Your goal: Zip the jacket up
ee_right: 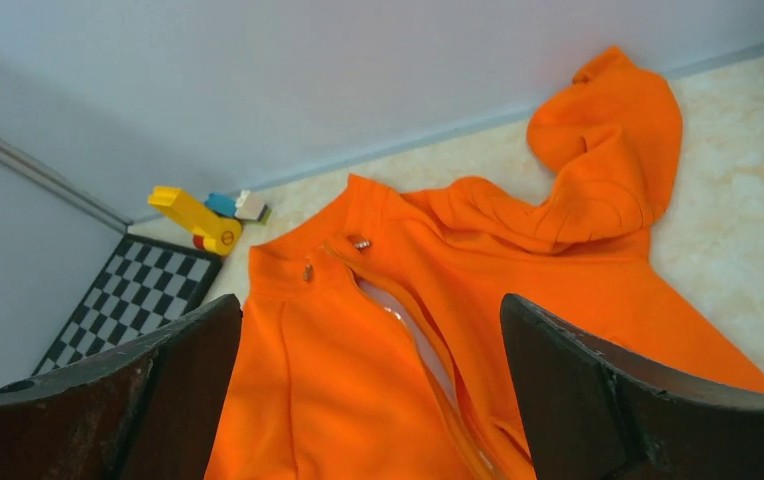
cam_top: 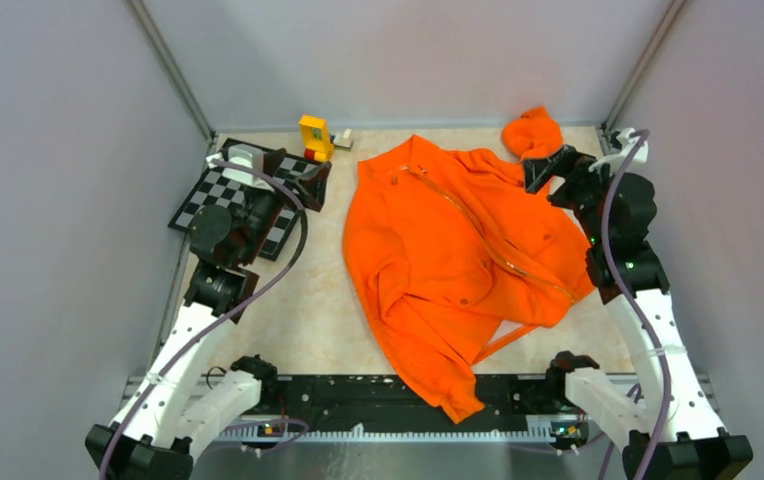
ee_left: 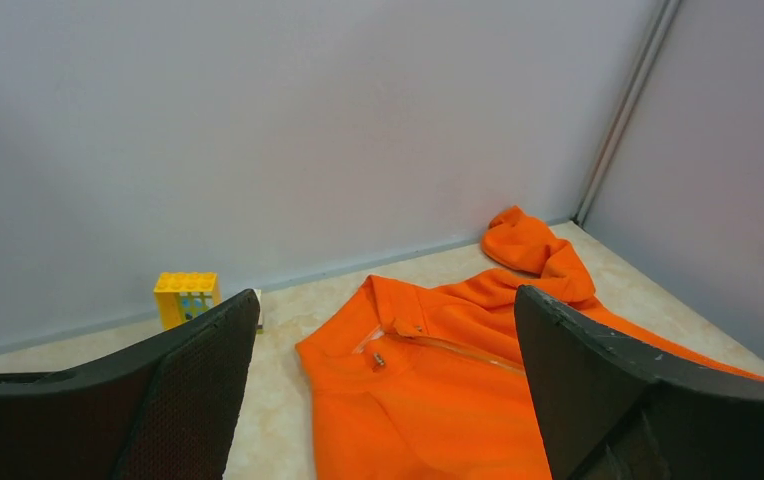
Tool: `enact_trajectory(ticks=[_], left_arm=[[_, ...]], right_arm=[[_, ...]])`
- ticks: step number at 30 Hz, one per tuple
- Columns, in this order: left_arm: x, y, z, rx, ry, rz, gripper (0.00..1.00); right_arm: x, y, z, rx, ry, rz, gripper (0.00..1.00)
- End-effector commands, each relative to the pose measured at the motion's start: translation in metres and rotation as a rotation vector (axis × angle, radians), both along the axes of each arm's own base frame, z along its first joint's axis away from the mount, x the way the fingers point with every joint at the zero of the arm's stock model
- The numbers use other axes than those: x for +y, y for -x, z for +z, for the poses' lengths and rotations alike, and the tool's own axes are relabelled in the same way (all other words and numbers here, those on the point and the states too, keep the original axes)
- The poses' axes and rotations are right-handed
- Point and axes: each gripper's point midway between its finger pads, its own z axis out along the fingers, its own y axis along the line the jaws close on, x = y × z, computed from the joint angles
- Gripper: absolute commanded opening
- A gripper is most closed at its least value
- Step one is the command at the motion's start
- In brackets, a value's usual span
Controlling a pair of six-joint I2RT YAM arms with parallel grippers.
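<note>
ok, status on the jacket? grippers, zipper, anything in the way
Left gripper, right gripper open, empty. Jacket spread out, zipper gaping near collar, lining showing. Toy blocks and checkerboard far left, clear of it.

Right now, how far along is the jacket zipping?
Nothing looks done: the jacket lies spread on the table, its zipper open near the collar, pale lining showing. Nothing is in hand: the left hand and right hand are both open and empty. Left: hold the fabric and draw the zipper closed.

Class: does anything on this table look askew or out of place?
Yes: the jacket lies diagonal and rumpled. Its nearest part is draped over the black rail at the near edge, and one sleeve is bunched by the far wall.
</note>
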Motion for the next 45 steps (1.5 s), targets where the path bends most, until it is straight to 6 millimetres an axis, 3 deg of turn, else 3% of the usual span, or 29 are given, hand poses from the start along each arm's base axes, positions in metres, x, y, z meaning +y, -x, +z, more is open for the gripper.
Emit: enact_trajectory(ticks=[1, 4, 7, 11, 15, 17, 22, 27, 31, 36, 40, 45], left_arm=[[-0.010, 0.003, 0.016, -0.045, -0.004, -0.022, 0.99], [-0.016, 0.002, 0.013, -0.029, -0.008, -0.030, 0.99], [-0.023, 0.003, 0.010, -0.018, -0.007, -0.048, 0.99], [-0.031, 0.004, 0.007, 0.000, -0.008, -0.069, 0.99], [-0.036, 0.003, 0.004, 0.012, -0.010, -0.080, 0.99], [-0.037, 0.003, 0.002, 0.017, -0.007, -0.083, 0.99], [-0.043, -0.001, -0.005, 0.044, -0.013, -0.102, 0.99], [-0.051, -0.005, -0.013, 0.075, -0.012, -0.133, 0.99], [-0.054, -0.007, -0.016, 0.089, -0.012, -0.148, 0.99], [-0.059, -0.011, -0.024, 0.114, -0.012, -0.160, 0.99], [-0.066, -0.013, -0.030, 0.141, -0.012, -0.190, 0.99], [-0.073, -0.018, -0.041, 0.180, -0.009, -0.215, 0.99]], right_arm=[[0.004, 0.002, -0.002, 0.038, 0.009, 0.016, 0.99], [0.003, 0.001, -0.026, 0.119, 0.020, 0.011, 0.99], [0.003, 0.003, -0.063, 0.249, -0.007, -0.003, 0.99], [0.002, 0.013, -0.125, 0.487, -0.023, -0.034, 0.99], [-0.021, 0.031, -0.192, 0.739, 0.010, -0.192, 0.99], [-0.028, 0.041, -0.215, 0.836, 0.047, -0.219, 0.99], [-0.046, 0.061, -0.243, 0.970, 0.075, -0.302, 0.99], [-0.059, 0.070, -0.273, 1.016, -0.037, -0.343, 0.99], [-0.064, 0.071, -0.295, 1.065, -0.026, -0.332, 0.99], [-0.023, 0.082, -0.308, 1.139, -0.078, -0.102, 0.96], [0.027, 0.101, -0.303, 1.166, 0.003, 0.068, 0.96], [0.091, 0.123, -0.297, 1.189, -0.039, 0.312, 0.94]])
